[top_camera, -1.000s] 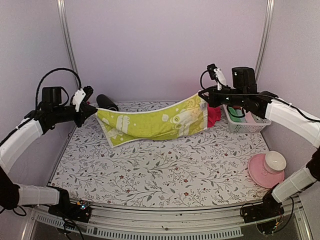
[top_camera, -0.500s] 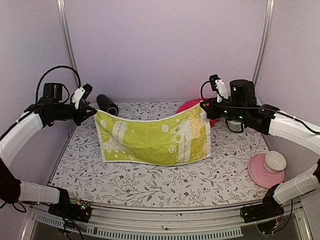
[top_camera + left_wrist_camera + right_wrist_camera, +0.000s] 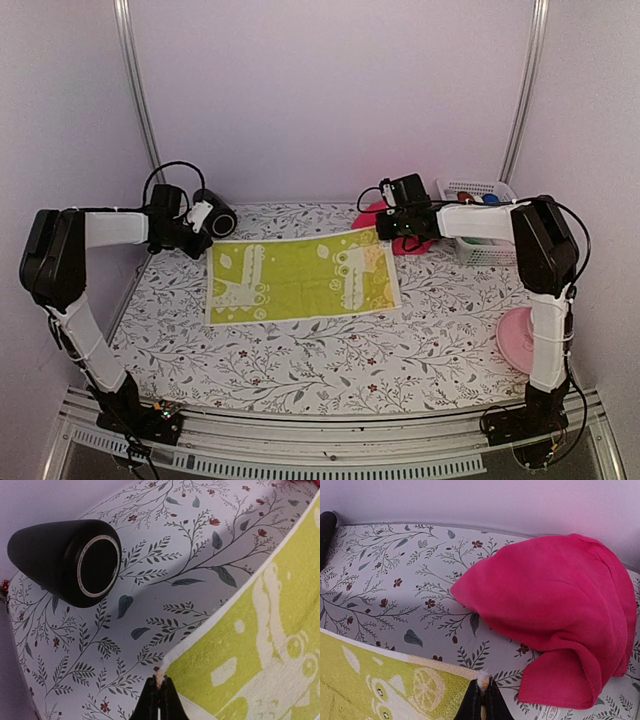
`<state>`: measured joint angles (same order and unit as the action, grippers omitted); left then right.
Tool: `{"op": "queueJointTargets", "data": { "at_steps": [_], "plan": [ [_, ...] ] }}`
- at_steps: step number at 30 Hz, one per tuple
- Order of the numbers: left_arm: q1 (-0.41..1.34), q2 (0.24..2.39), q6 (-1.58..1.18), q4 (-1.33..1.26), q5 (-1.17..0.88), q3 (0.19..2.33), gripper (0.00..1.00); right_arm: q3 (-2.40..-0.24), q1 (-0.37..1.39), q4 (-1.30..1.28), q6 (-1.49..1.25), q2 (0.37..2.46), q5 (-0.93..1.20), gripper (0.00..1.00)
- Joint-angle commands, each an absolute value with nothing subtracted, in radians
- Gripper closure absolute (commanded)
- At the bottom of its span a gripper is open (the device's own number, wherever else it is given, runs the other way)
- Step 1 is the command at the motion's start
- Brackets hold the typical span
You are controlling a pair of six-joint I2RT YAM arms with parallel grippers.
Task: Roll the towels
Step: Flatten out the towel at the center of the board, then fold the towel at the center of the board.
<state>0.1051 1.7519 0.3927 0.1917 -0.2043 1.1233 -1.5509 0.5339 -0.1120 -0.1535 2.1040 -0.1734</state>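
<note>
A yellow-green towel [image 3: 300,280] with pale prints lies spread flat on the flowered table. My left gripper [image 3: 206,238] is shut on its far left corner, seen in the left wrist view [image 3: 161,681], with the towel [image 3: 255,645] to the right. My right gripper [image 3: 385,235] is shut on its far right corner [image 3: 483,680]; the towel [image 3: 380,680] lies to the left. A hot pink towel [image 3: 560,610] lies crumpled just beyond the right gripper, also in the top view [image 3: 413,243].
A black cylinder [image 3: 215,212] lies at the back left, close to the left gripper [image 3: 70,562]. A white basket [image 3: 480,215] with coloured things stands at the back right. A pink plate with a white bowl [image 3: 522,340] sits at the right edge.
Both grippers have come down and moved toward the back of the table, and the yellow-green towel went from hanging between them to lying flat.
</note>
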Motion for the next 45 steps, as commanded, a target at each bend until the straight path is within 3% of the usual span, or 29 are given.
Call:
{"op": "queueJointTargets", "data": {
  "at_steps": [1, 14, 27, 45],
  "plan": [
    [0.110, 1.762, 0.420, 0.018, -0.050, 1.105, 1.00, -1.599, 0.499, -0.040, -0.089, 2.137, -0.075, 0.98],
    [0.107, 1.662, 0.642, -0.078, -0.244, 0.924, 1.00, -1.472, 0.494, -0.005, 0.073, 2.043, 0.170, 0.98],
    [0.049, 1.456, 0.782, -0.049, -0.491, 0.705, 1.00, -1.307, 0.489, 0.028, 0.165, 1.960, 0.285, 0.98],
    [0.045, 1.448, 0.928, 0.033, -0.536, 0.640, 1.00, -1.156, 0.368, 0.134, 0.101, 1.924, 0.541, 0.98]
  ]
}}
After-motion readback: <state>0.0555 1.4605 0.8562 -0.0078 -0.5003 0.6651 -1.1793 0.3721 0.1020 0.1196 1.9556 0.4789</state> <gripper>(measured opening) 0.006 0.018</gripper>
